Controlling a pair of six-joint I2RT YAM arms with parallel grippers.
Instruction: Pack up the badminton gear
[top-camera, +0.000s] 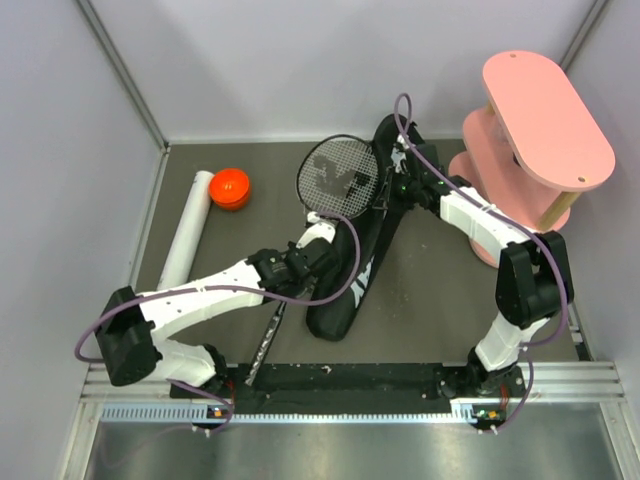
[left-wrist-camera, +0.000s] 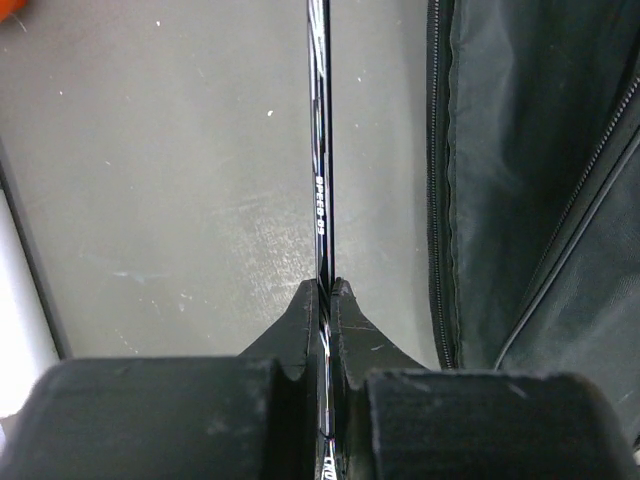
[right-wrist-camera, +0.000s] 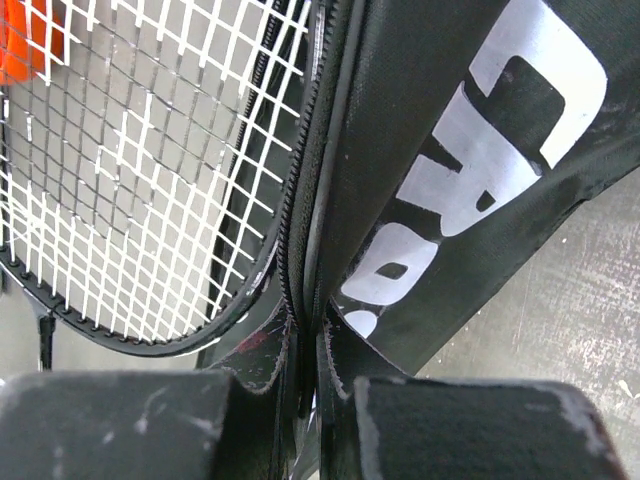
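Black dominates the overhead view: the CROSSWAY bag (top-camera: 350, 265) lies lengthwise in the middle of the grey worktop (top-camera: 440, 300). One racket (top-camera: 338, 175) has its strung head at the bag's upper end and its handle pointing to the lower left. The left fingers (top-camera: 305, 262) sit on the shaft just left of the bag, and the right fingers (top-camera: 398, 180) are at the bag's upper edge beside the head. At upper left lie the white tube (top-camera: 187, 232) and, just beside its far end, an orange bowl. The pink shelf (top-camera: 545, 115) stands at upper right. No shuttlecocks and no second racket show.

From the left wrist, the fingers are clamped narrow on the thin shaft, which runs straight up the frame. The bag's zip edge fills the right side.

From the right wrist, the fingers are pinched tight on the bag's zippered rim, with the strung head to its left and partly tucked behind it.

Packing looks about midway. The step in hand seems to be getting this racket into the opened bag, and most of its head is outside. Zipping the bag remains. Whether the other pieces are already inside cannot be told.
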